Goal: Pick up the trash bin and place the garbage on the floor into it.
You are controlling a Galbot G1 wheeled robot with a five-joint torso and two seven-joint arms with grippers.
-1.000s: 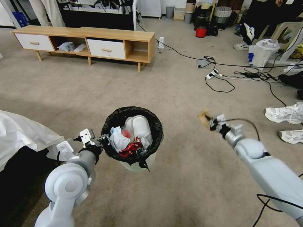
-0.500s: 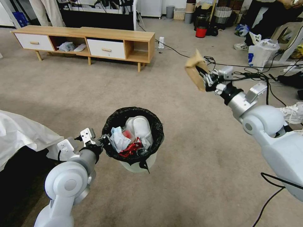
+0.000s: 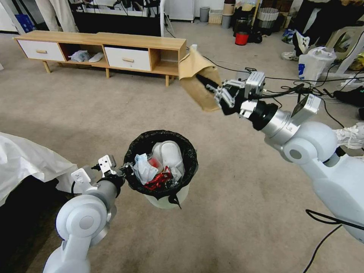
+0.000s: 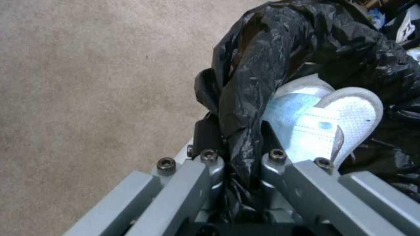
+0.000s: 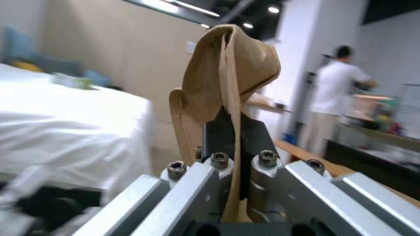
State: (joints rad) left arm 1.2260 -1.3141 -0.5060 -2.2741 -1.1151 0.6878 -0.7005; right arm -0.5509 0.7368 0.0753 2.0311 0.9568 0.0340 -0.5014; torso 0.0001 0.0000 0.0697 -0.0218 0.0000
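The right gripper [image 3: 212, 89] has swung up and leftward since a moment ago, its fingers pinching the torn brown cardboard piece [image 3: 197, 77] in the air beyond the trash bin [image 3: 161, 170]. The left wrist view shows the left gripper [image 4: 238, 144] clamped on the bin's black liner [image 4: 249, 65]. Inside lie a face mask [image 3: 142, 170], a red wrapper [image 3: 157, 180] and a white bottle [image 3: 168, 153].

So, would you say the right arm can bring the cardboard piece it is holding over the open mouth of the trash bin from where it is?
Probably yes. The right gripper holds the cardboard piece in the air, higher than the trash bin, with nothing between them. The left gripper grips the rim from the opposite side, so that approach looks free.
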